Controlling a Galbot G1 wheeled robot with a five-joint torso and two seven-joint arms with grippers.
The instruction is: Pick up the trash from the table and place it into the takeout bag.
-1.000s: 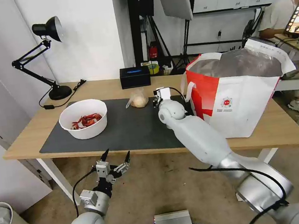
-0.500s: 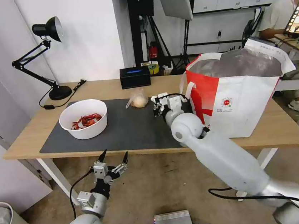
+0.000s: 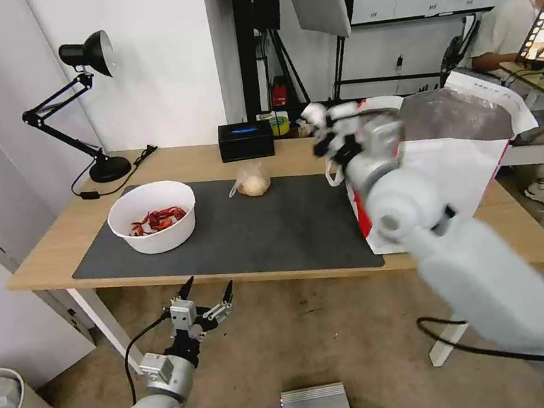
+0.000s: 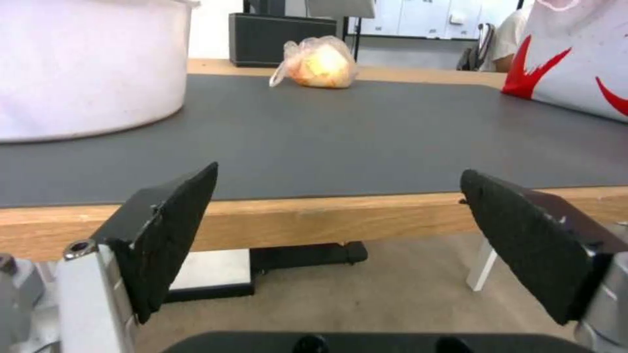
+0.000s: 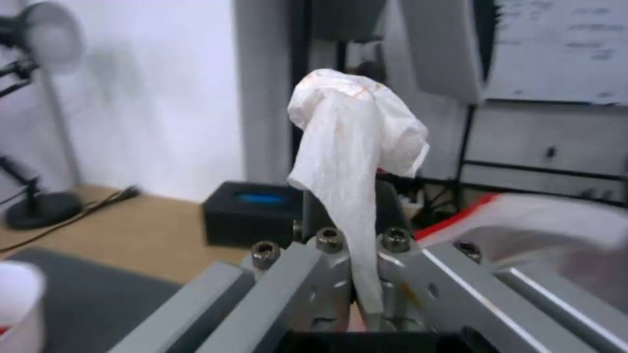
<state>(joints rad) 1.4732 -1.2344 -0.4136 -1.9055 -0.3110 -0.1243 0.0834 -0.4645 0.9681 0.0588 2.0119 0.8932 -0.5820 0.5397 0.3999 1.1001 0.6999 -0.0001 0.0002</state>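
The crumpled white tissue [image 5: 353, 142] is sitting pinched between the closed fingers of the right gripper [image 3: 332, 130], its bulk standing up beyond the fingertips; from the head camera the gripper is blurred, but it appears to be hanging in the air just beside the near-left corner of the takeout bag's [image 3: 457, 163] open top. The bag is standing upright on the table [image 3: 60, 244], touching the right edge of the dark grey mat [image 3: 255, 232]. Left of the bag, the small clear bag with the beige lump [image 3: 252, 181] is lying at the mat's far edge, with the black box [image 3: 246, 139] behind it. Farther left of the bag, the white bowl of red shell scraps [image 3: 152, 216] is resting on the mat. The left gripper [image 3: 206, 296] is hanging well away from the bag, below the table's front edge, its fingers spread wide with nothing between them.
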